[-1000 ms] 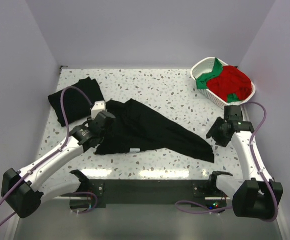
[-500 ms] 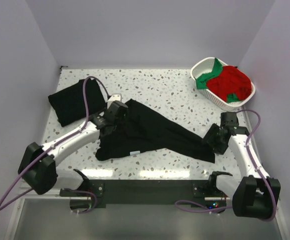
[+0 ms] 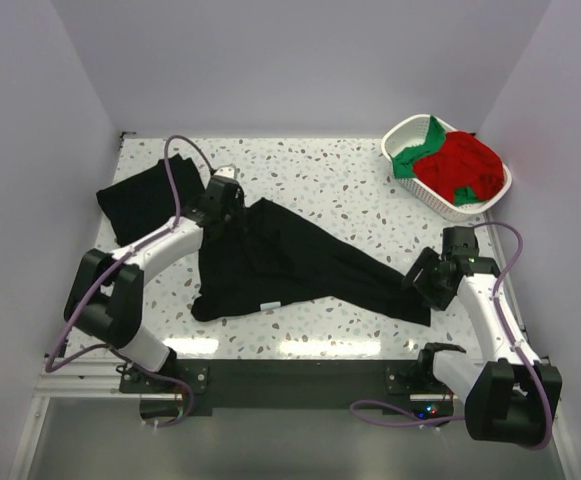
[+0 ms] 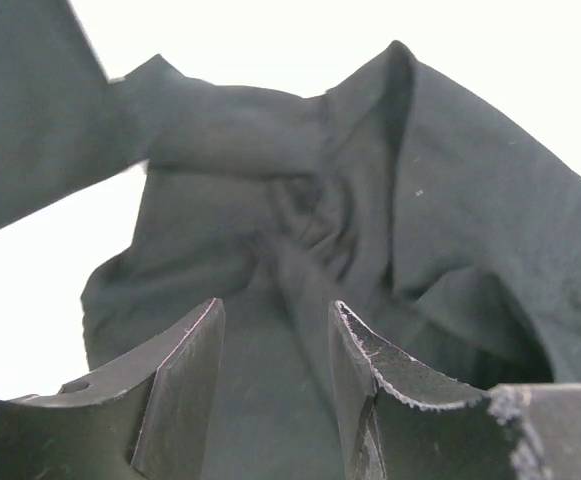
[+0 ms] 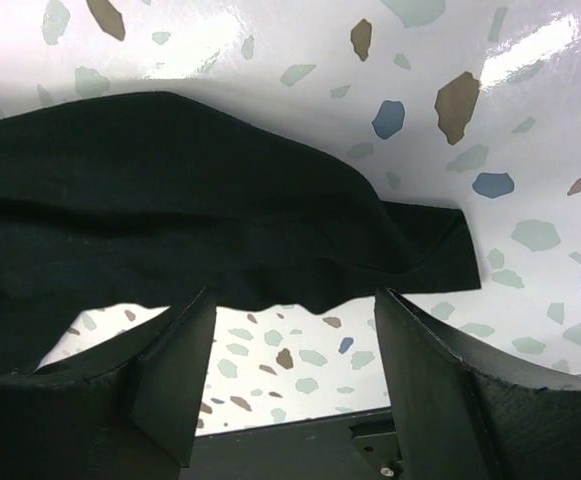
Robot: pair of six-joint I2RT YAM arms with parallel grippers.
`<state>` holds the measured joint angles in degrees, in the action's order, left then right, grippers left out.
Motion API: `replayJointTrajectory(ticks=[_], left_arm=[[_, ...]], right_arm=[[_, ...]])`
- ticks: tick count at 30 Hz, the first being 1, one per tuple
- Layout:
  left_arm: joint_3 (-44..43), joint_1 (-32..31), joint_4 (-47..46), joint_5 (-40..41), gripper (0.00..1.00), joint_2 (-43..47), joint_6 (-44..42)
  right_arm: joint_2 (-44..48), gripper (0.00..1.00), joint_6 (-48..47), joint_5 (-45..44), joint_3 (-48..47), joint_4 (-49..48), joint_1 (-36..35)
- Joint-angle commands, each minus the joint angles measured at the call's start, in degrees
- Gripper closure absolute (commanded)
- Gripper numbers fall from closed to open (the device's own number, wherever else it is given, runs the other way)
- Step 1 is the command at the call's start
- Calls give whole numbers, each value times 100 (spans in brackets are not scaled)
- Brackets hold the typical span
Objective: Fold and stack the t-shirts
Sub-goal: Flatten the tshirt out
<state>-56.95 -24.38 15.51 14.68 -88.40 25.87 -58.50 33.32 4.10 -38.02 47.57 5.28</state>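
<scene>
My left pincer [image 4: 277,312] is half parted and released. It sits low over the bunched upper-left end of the crumpled black cloth t-shirt [image 3: 290,255]. In its wrist view a twisted ridge of that cloth runs toward the gap between my fingers [image 4: 180,390]. The shirt lies slantwise across the middle of the speckled white tabletop [image 3: 320,170], from upper left down to lower right.

My right pincer [image 3: 422,285] is spread wide and released at the shirt's lower-right tip. In its wrist view the hem lies just beyond the fingertips, with bare tabletop showing between them.

A folded black t-shirt [image 3: 140,205] lies at the upper left, just beside my left pincer. The white plastic lattice basket [image 3: 395,132] at the upper right holds a red t-shirt [image 3: 460,160] and a green t-shirt [image 3: 415,152], well apart from both pincers.
</scene>
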Motion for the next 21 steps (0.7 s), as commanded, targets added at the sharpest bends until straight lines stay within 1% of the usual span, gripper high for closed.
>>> replayJointTrajectory(ticks=[1, 3, 5, 13, 21], left_arm=[[-255, 153, -575, -737, 49, -467, -337], [-343, 293, -584, -1035, 49, -651, -302], [-405, 355, -523, -1107, 50, -827, -240], [-510, 452, -628, -1204, 48, -1109, -231], [-537, 469, -654, -1213, 50, -1241, -214]], right_arm=[[23, 32, 78, 126, -188, -134, 17], [32, 31, -1, 56, -258, -38, 17], [84, 31, -27, 4, -320, 24, 17], [146, 30, 34, 118, -206, -20, 26], [137, 30, 25, 65, -171, -20, 26]])
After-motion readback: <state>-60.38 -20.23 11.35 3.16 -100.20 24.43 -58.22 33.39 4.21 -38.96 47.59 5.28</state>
